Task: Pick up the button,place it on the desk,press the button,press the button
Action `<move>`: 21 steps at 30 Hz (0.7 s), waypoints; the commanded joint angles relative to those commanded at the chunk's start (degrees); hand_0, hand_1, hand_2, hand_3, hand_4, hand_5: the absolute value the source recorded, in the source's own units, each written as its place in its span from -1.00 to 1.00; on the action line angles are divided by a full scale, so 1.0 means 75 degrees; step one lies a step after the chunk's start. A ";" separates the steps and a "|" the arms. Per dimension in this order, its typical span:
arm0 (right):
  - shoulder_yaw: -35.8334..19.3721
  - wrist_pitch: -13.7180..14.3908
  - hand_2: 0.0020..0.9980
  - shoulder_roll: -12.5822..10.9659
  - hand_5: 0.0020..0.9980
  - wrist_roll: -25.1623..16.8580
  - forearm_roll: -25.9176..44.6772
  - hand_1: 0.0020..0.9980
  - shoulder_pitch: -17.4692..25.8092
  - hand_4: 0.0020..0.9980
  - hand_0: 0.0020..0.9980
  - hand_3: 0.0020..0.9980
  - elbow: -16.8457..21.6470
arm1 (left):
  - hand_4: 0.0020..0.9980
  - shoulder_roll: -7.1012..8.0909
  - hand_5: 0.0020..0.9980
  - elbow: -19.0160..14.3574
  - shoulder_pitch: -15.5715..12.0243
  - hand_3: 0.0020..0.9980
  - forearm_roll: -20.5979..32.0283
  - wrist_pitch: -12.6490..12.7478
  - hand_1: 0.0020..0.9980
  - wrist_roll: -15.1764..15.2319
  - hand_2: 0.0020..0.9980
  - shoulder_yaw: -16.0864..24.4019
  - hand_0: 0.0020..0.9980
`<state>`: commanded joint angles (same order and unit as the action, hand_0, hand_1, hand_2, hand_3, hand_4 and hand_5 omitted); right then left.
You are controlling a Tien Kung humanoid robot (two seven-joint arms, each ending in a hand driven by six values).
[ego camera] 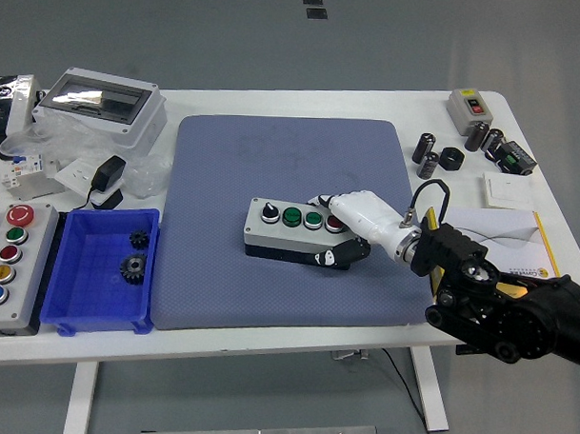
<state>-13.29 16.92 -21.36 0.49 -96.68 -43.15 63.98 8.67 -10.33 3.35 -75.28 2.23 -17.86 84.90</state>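
Your button box (294, 229) sits centre frame on the blue mat (273, 159), carrying four controls — one black selector, two green buttons, one red. The right hand (352, 224) clamps its right end, fingers at the back, thumb against the front, apparently to set it down. Two gears (133, 254) lie in the blue bin (87, 310), lower left.
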 joint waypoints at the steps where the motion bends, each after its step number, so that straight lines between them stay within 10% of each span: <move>1: 0.0033 -0.0004 0.28 -0.0007 -0.81 -0.0026 0.0024 0.31 -0.0021 -0.56 0.31 0.29 -0.0006 | 0.28 0.0006 -0.54 -0.0001 0.0002 0.22 -0.0014 0.0000 0.26 -0.0003 0.13 0.0010 0.34; 21: 0.0131 -0.0225 0.67 -0.0273 -0.77 -0.0099 0.0360 0.61 -0.0222 -0.24 0.68 0.70 0.0297 | 0.27 0.0055 -0.54 -0.0014 0.0002 0.21 -0.0171 -0.0025 0.26 -0.0023 0.13 0.0106 0.34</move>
<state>-12.31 15.23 -23.41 -0.26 -93.98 -44.82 66.21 9.09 -10.44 3.36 -76.57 2.04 -18.03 85.69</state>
